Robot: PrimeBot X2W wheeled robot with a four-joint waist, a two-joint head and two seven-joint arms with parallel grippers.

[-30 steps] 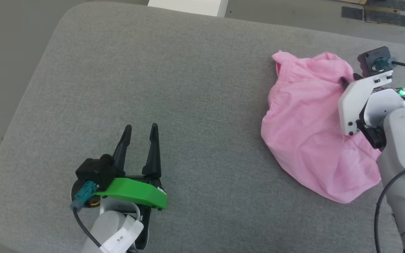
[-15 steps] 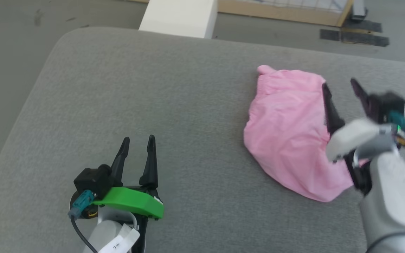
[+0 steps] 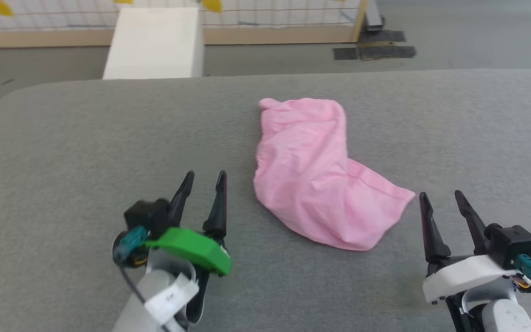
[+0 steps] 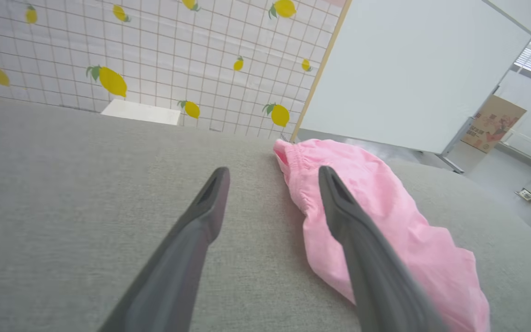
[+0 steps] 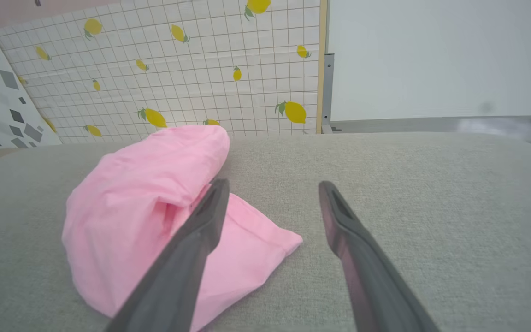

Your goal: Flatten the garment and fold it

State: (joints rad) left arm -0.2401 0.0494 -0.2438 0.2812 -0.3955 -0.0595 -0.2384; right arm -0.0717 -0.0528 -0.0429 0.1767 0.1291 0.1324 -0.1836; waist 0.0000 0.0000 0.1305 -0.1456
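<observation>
Head view first, from the fingers outward: the left fingers (image 3: 218, 203), long and dark on a green mount, stand spread apart with nothing between them, and the right fingers (image 3: 427, 221), on a white mount, are spread just as wide and equally empty. Both pairs point away from the robot across the grey fabric-covered worktop (image 3: 85, 138). Between the two arms and a little beyond their tips lies the light pink, thin, wrinkled fabric garment (image 3: 311, 184), bunched into a loose lump, not spread flat. Its long axis runs on a slant, from a gathered hem at the far end down to a pointed corner at the near right. That corner sits just beside the tips of the right fingers, on their inner side, while the lump's rounded left edge lies near the left fingers, off to their right. In the left wrist view the garment (image 4: 385, 216) runs along behind the right-hand finger (image 4: 362, 258). The right wrist view has the garment (image 5: 145, 193) to the left, its corner poking out between the two fingers (image 5: 201, 230). Both arms are held low at a shallow slant towards the cloth; no fingertip touches the surface. I would judge the right arm the better placed to take the near corner, with the left arm suited to the gathered edge.
</observation>
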